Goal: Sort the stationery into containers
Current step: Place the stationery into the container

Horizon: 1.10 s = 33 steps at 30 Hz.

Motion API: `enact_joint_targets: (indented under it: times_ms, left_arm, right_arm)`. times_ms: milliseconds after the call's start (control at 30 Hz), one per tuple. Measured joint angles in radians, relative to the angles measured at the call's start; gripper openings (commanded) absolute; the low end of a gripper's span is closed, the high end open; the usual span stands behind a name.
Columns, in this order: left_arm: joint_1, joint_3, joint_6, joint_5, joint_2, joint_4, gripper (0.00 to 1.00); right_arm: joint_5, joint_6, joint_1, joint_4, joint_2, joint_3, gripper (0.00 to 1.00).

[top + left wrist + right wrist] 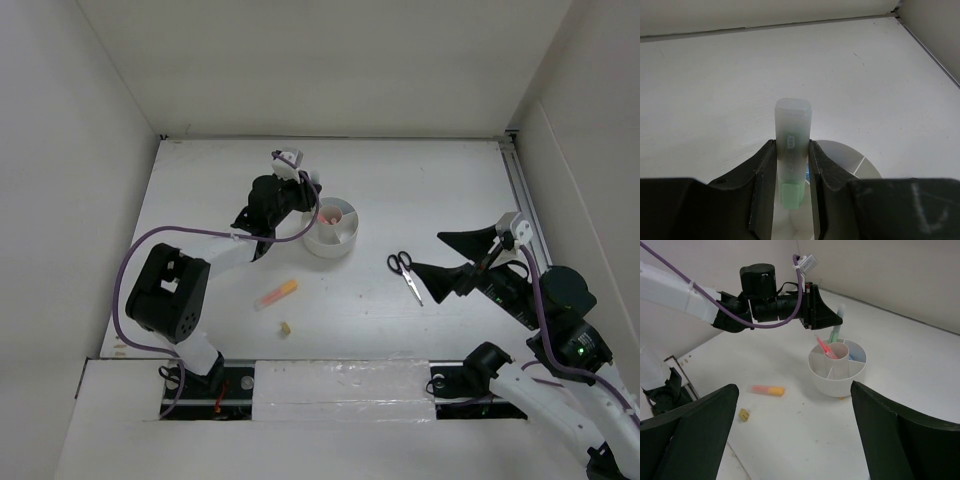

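White table (430,190) bears the organizer (328,246), scissors (405,273), an orange highlighter (276,294) and an eraser bit (285,328)

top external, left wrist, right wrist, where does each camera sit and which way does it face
top external: high behind the robot, looking down on the table; the left arm and right arm show, bases included.
left wrist: behind the left claw, looking along it at the green highlighter it grips and the organizer.
right wrist: behind the open right claw, looking across the table at the left arm.
shared: both wrist views show the organizer and green highlighter.
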Motion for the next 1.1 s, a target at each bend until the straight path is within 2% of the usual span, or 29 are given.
enact_joint_targets:
  times_ms: [233,567,767,933,1000,1033,1100]
  left_arm:
    - [0.0,-0.014,0.003,-0.004,0.003,0.001,0.23]
    - [0.0,-0.041,0.007,-0.003,0.011,0.005,0.38]
    - [0.0,-0.06,0.007,0.002,0.007,0.008,0.43]
    - [0.0,-0.091,-0.006,-0.024,-0.08,0.003,0.62]
    - [0.0,-0.093,-0.016,-0.059,-0.137,0.001,0.95]
    - [-0.001,-0.093,-0.029,-0.081,-0.169,0.0,1.0]
    - [-0.003,-0.093,-0.054,-0.153,-0.238,-0.016,1.0]
  right_arm:
    - [0.0,0.0,0.0,0.001,0.0,0.0,1.0]
    - [0.0,0.0,0.0,0.002,0.0,0.0,1.0]
    - [0.0,0.0,0.0,0.002,0.0,0.0,1.0]
    - [0.0,0.0,0.0,0.002,0.0,0.0,1.0]
    - [0.0,0.0,0.0,0.002,0.0,0.0,1.0]
    - [0.0,0.0,0.0,0.002,0.0,0.0,1.0]
    - [0.0,0.0,0.0,0.002,0.0,0.0,1.0]
